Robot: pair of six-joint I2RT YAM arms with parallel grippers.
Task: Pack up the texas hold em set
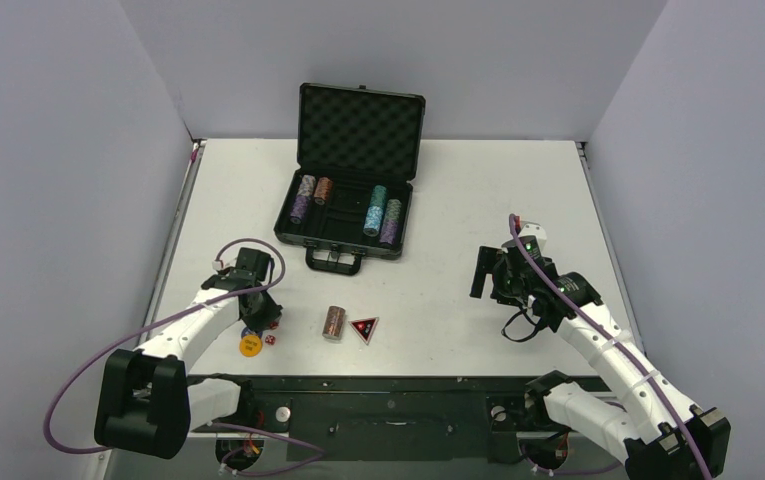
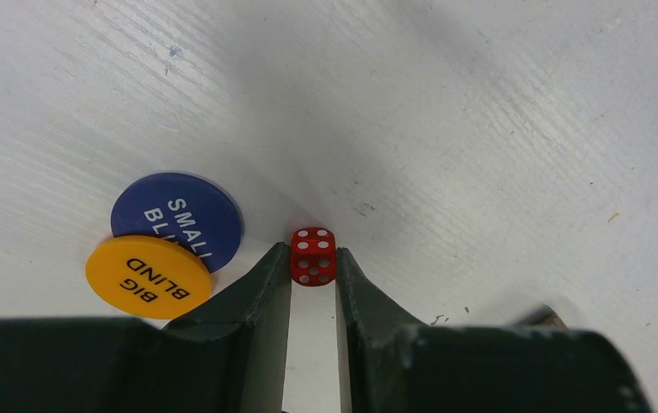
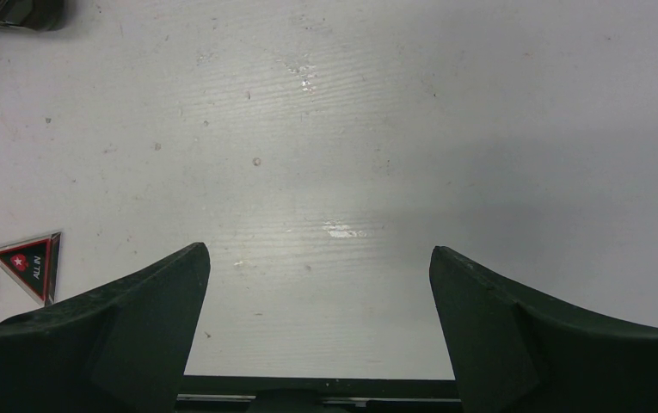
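While left pincer (image 2: 312, 254) pinches die (image 2: 314, 258) at its tips | blue disc (image 2: 179, 211), yellow disc (image 2: 148, 277) just left of it | right pincer (image 3: 318, 250) spread, triangle (image 3: 31, 265) far left

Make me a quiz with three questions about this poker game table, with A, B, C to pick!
1. Where is the yellow disc?
A) in the case
B) on the table, overlapping the blue disc
C) on the triangle

2. What colour is the die between the left fingers?
A) green
B) white
C) red

3. How are the right fingers?
A) wide apart, empty
B) squeezing a chip
C) holding the triangle

Answers:
1 B, its edge covers part of the blue one.
2 C, it is red with white dots.
3 A, only bare table shows between them.
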